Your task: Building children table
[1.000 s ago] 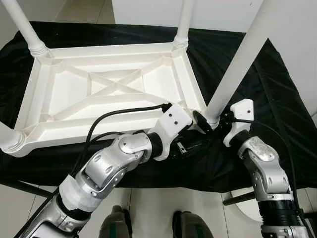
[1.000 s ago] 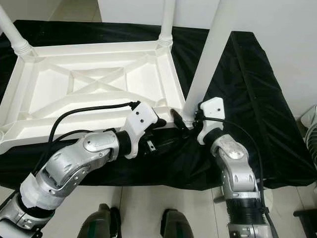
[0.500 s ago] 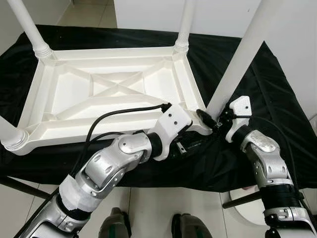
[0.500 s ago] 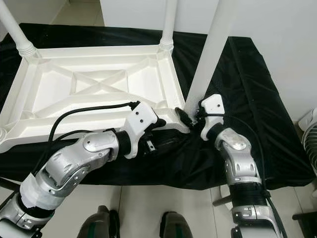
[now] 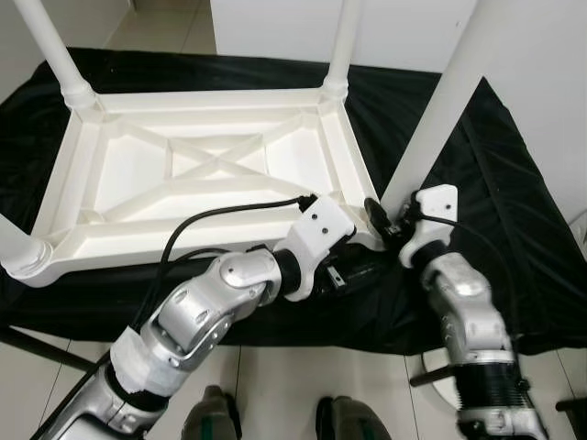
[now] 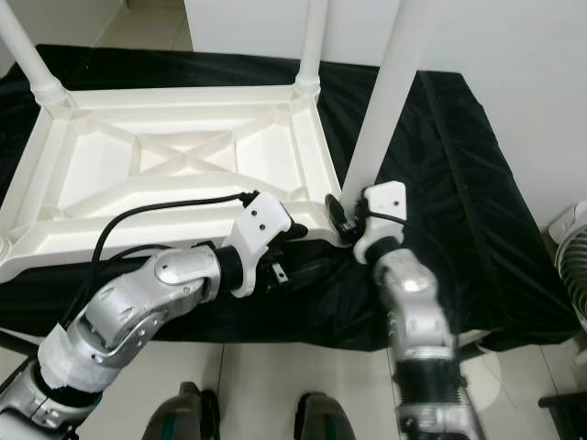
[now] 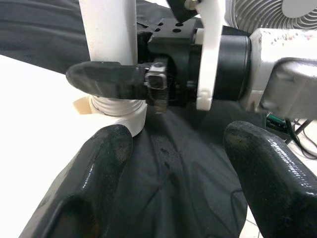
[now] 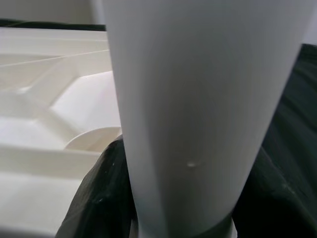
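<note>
- Left eye view: the white plastic ribbed tabletop [image 5: 202, 174] lies upside down on a black cloth [image 5: 514, 229], with four white round legs standing at its corners.
- Three legs look seated; the near-right white leg [image 5: 431, 128] seems the last being fixed.
- The right gripper [image 5: 383, 218] grips that leg's base, fingers closed around it.
- The left gripper [image 7: 168, 198] hovers just beside, fingers spread, holding nothing.
- Left to do, I judge: tightening, then flipping upright.

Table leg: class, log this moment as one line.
step: fit leg | right hand: shut on leg base | left hand: open, near corner | table: upside down
</note>
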